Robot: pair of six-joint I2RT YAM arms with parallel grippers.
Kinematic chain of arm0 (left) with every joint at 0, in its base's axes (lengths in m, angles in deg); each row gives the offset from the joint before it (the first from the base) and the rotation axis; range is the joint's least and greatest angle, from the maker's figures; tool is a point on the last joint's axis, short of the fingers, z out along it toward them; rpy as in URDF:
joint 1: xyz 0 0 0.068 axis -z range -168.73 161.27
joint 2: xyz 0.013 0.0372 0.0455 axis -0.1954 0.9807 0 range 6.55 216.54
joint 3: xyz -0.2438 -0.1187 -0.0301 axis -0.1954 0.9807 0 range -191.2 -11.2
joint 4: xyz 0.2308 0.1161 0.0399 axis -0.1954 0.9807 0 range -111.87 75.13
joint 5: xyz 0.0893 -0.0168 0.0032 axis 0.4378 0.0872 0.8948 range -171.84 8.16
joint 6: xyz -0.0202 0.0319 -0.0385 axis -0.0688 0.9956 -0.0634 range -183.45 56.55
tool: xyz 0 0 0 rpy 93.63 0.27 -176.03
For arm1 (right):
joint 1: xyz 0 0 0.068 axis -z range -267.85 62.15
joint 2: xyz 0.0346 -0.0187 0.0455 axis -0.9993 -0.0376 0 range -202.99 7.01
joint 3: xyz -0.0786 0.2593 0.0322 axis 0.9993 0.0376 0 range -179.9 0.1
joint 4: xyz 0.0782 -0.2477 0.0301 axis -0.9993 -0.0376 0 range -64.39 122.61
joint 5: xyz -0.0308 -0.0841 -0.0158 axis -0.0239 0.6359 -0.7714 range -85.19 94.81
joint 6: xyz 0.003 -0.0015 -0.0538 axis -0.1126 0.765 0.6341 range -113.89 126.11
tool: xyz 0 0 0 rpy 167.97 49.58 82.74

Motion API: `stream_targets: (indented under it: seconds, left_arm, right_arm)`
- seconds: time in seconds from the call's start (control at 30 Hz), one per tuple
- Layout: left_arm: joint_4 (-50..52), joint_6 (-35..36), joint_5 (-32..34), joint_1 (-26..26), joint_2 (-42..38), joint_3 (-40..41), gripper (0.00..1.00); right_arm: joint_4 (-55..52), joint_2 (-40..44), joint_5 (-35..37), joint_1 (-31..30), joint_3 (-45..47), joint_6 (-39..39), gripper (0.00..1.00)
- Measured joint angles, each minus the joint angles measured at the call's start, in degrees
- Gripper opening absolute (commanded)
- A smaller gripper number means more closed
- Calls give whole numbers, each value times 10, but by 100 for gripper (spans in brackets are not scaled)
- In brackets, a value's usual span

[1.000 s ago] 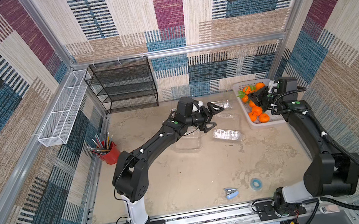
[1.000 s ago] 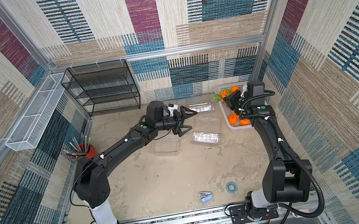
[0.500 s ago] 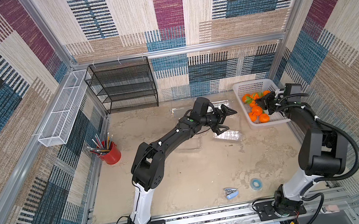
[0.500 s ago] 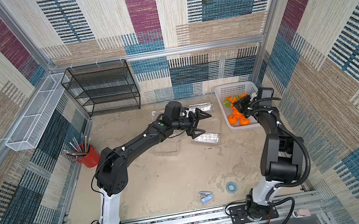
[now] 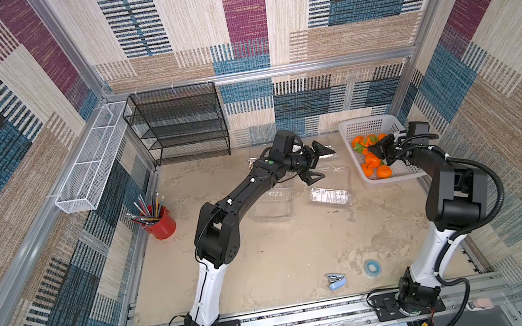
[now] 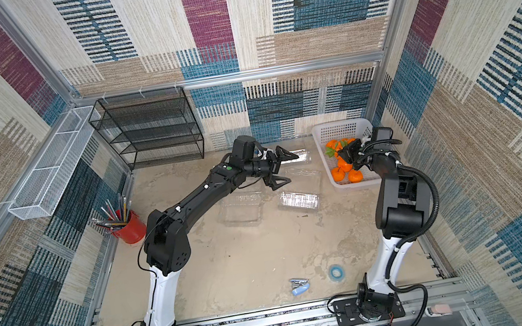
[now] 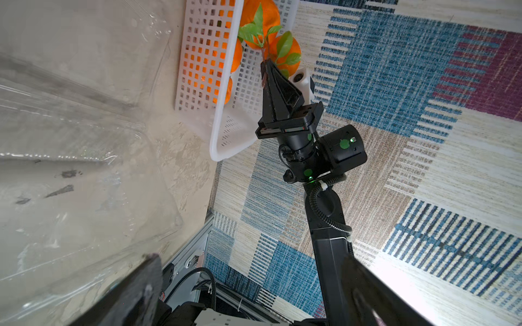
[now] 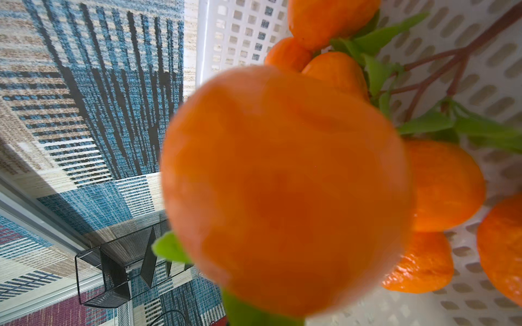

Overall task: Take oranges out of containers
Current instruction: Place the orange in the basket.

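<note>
Right at the front edge, a pale blue stapler [image 5: 336, 280] lies near a small blue roll of tape [image 5: 372, 267] on the beige tabletop [image 5: 283, 254]. Off to the left side stands a red cup of pencils [image 5: 161, 223].

Moving in, two clear, thin plastic clamshell containers [image 5: 270, 204] sit side by side on the table, and two more lie just behind them under the left arm's reach. The left gripper [image 5: 328, 163] hovers above those, jaws spread wide and holding nothing.

Now to the right side. The right gripper [image 7: 264, 66] is over the white perforated plastic basket [image 5: 366, 120], jaws pinched tight on the brown stem of a leafy pair of oranges [image 7: 291, 50]. One of that pair fills the right wrist view as a big blurred ball. Below it, more bright orange fruits [image 5: 384, 171] rest on the basket floor, some joined by stems with green leaves.

At the back wall stands a black mesh shelf rack [image 5: 178, 123], with a white wire tray [image 5: 92, 159] mounted on the left wall.
</note>
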Motion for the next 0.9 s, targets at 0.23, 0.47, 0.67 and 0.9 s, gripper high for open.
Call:
stream_targets:
  seconds: [0.23,0.47,0.67,0.9]
  left_arm:
    - [15,2,1,-8,-5,1,99]
    - [16,2,5,-9,-33,49,99]
    - [15,2,12,-7,-62,92,99]
    - [-1,1,20,0,-96,147,99]
  right_arm:
    - [-18,-31,-9,0,-8,21,10]
    - [-43,-32,-10,0,-17,46,23]
    - [-72,-22,-9,0,-36,62,32]
    - [-103,5,5,1,-40,73,41]
